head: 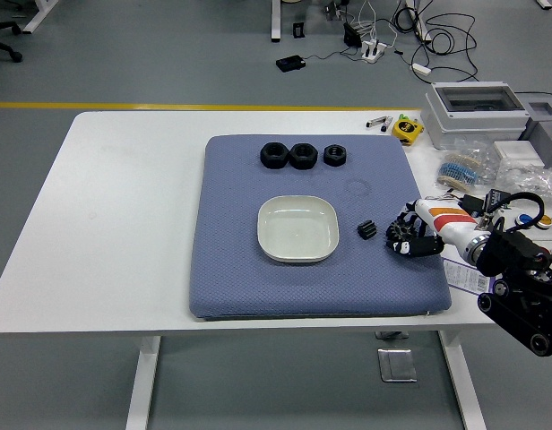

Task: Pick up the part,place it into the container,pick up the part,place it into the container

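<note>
**Right hand closing on a black gear**

My right hand (410,236) hovers over the blue mat (231,269), fingers loosely curled and closing around a black gear. Just to its left lies the small black part (366,230), apart from the fingers. Beyond it sits the empty white container (298,228); three black nuts (302,155) line the mat's far edge. I'd finish gripping the gear, lift it, and carry it to the white container.

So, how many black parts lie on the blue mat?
4. Three black parts stand in a row near the mat's far edge: left, middle, right. A smaller part lies between the white container and the right hand, which has a black gear in its fingers.
</note>
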`<state>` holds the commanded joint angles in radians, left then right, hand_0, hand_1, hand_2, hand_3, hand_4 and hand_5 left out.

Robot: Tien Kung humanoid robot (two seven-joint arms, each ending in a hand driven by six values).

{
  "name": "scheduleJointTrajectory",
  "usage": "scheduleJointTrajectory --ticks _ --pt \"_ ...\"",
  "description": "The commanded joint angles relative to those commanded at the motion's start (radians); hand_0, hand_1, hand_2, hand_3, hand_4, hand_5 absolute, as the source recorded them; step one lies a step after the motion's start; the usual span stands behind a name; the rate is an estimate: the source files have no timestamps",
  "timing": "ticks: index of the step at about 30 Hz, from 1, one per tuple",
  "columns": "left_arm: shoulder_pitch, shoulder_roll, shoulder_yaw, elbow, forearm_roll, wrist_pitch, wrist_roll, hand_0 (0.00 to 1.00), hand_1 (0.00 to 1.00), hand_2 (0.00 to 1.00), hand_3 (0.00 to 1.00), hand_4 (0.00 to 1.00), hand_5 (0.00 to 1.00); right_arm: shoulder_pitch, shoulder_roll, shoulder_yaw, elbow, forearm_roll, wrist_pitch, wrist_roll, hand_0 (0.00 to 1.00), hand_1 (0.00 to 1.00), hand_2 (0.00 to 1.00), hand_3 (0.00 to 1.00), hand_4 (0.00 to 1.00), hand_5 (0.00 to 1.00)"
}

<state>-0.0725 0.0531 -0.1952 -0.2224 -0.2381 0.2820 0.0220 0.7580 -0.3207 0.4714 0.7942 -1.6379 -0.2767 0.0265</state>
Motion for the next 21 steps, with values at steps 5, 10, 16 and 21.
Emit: scheduleJointTrajectory --ticks 5,10,16,21 --pt "0.001 0.0 -0.006 0.001 0.01 0.0 0.003 0.621 0.605 0.713 0.6 0.578 0.602 -0.001 -0.008 0.017 0.029 -0.005 -0.009 0.003 0.08 0.292 0.423 0.478 0.728 0.43" --pt "0.002 0.0 -0.005 0.001 0.01 0.0 0.002 0.622 0.605 0.712 0.599 0.577 0.601 -0.004 -0.019 0.045 0.067 -0.018 -0.02 -0.002 0.071 0.278 0.415 0.479 0.725 0.435" --pt "0.0 0.001 0.001 0.0 0.003 -0.002 0.0 0.622 0.605 0.712 0.599 0.576 0.6 0.007 -0.027 0.068 0.132 -0.04 -0.035 -0.009 0.069 0.274 0.414 0.479 0.724 0.437" --pt "-0.002 0.002 0.008 0.0 -0.008 -0.003 -0.004 0.622 0.604 0.712 0.599 0.576 0.6 0.015 -0.028 0.074 0.182 -0.052 -0.045 -0.018 0.07 0.275 0.413 0.481 0.704 0.415"
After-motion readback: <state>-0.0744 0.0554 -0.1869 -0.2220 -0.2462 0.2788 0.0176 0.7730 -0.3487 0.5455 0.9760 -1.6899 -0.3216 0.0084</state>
